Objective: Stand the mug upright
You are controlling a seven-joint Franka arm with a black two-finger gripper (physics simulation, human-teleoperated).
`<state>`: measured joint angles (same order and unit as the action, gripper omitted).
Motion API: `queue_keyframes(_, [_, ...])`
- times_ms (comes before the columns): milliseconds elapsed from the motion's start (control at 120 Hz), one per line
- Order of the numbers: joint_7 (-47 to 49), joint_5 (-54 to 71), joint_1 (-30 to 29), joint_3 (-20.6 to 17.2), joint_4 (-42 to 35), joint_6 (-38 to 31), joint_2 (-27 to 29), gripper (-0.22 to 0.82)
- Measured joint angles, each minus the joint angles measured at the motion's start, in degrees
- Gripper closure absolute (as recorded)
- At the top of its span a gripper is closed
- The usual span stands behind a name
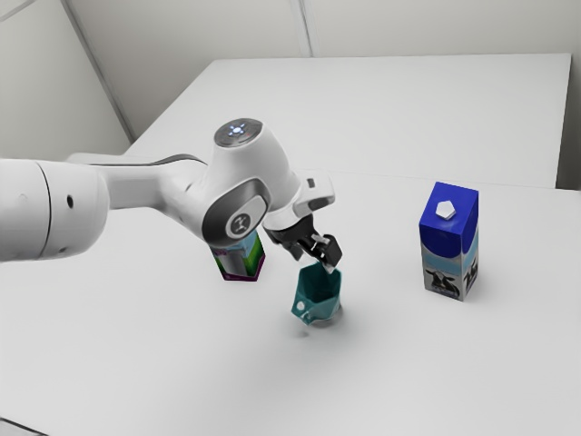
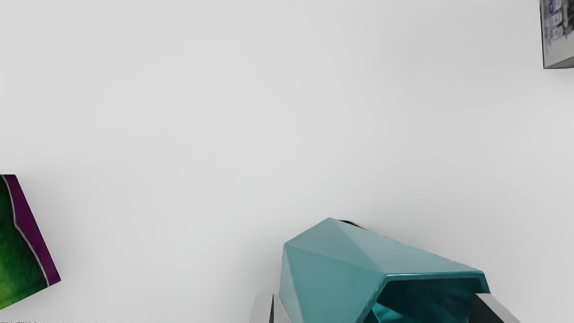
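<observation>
Hovering over a tipped mug (image 2: 341, 260), with the righting left to do

Holding the gripper (image 1: 316, 259) spread wide, straddling the mug but not pinching it. Not upright: canted well over above the white desk (image 1: 163, 363), mouth facing the exterior camera's side, handle (image 1: 308, 319) low. Impossible to tell how much of it rests on the surface. Judging by that, left to do: close on the walls, roll the mouth skyward, seat the base flat, let go.

Glossy teal outside, darker within, built of flat facets with a crisp angular rim and a narrower base; likely smooth and prone to slip. Matte underneath. Well off to the exterior view's right, a boxy blue-topped carton (image 1: 449, 241); nearer, a green package (image 1: 241, 262) edged in purple.
</observation>
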<state>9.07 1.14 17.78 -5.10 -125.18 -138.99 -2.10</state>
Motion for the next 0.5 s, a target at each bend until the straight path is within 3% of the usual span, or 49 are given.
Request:
queue_keyframes(375, [1.20, -0.06, 0.92, 0.20, 0.10, 0.34, 0.69, 0.04])
queue_keyframes(500, [0.31, 0.42, 1.29, 0.66, 14.32, 13.10, 3.40, 0.03])
